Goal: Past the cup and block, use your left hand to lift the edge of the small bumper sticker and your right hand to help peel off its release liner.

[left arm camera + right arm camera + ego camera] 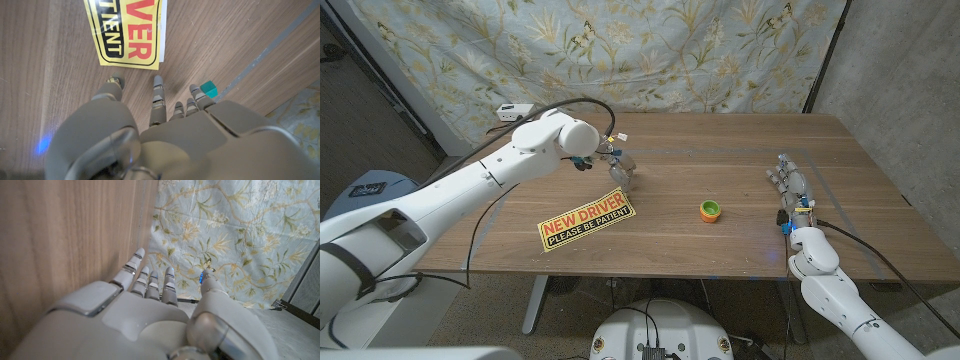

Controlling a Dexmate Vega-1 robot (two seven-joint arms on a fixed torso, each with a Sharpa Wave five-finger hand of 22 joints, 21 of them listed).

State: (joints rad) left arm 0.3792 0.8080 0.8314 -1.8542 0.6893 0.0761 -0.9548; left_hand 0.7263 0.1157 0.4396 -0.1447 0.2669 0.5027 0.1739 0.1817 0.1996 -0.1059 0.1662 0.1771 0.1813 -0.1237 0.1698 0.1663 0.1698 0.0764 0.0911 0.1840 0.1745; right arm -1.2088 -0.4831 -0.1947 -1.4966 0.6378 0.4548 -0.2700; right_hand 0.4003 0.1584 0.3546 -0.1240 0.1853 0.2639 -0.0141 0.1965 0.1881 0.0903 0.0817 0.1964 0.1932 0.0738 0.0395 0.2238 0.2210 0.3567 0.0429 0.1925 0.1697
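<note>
bumper sticker (586,220) reading "NEW DRIVER, PLEASE BE PATIENT" (red and black on yellow)

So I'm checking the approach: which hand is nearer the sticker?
The left hand, hovering just past the bumper sticker; the right hand waits far across the table.

The table (720,150) lies bare between the sticker (586,218) and the cup (709,210), which stand well apart. The left hand (620,166) hangs above the wood just beyond the sticker's far edge, fingers spread and holding nothing; a small teal block (210,89) sits just beside its fingertips. The right hand (790,190) stands near the table's right side, fingers extended, with open wood between it and the cup.
</note>
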